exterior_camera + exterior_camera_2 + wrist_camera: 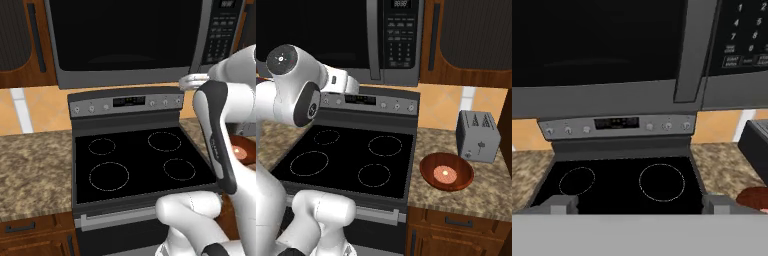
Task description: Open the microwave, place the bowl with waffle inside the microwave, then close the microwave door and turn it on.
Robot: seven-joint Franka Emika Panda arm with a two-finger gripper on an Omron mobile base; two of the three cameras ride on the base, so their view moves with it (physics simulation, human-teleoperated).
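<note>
Wide dark grey microwave [612, 50] with black glass front is hanging above and ahead of the gripper [637, 204], its grey-framed door [125, 42] sitting flush, closed. Shallow reddish-brown glossy bowl [446, 171] is resting on the speckled granite counter [481, 190], low to the gripper's right, holding the round gridded waffle [445, 173]. Fingers [562, 204] are standing spread wide, gripping nothing, over the black four-ring stove [622, 185]. Small grey toaster [477, 136] is standing just behind the bowl.

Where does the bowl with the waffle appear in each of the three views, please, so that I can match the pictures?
Left base view: the bowl peeks out at the right edge, mostly hidden behind the white arm.
Right base view: lower right, on the counter in front of the toaster, waffle inside.
Hand view: a reddish sliver at the lower right edge.
Shared landmark: the stove, with the bowl to its right.
</note>
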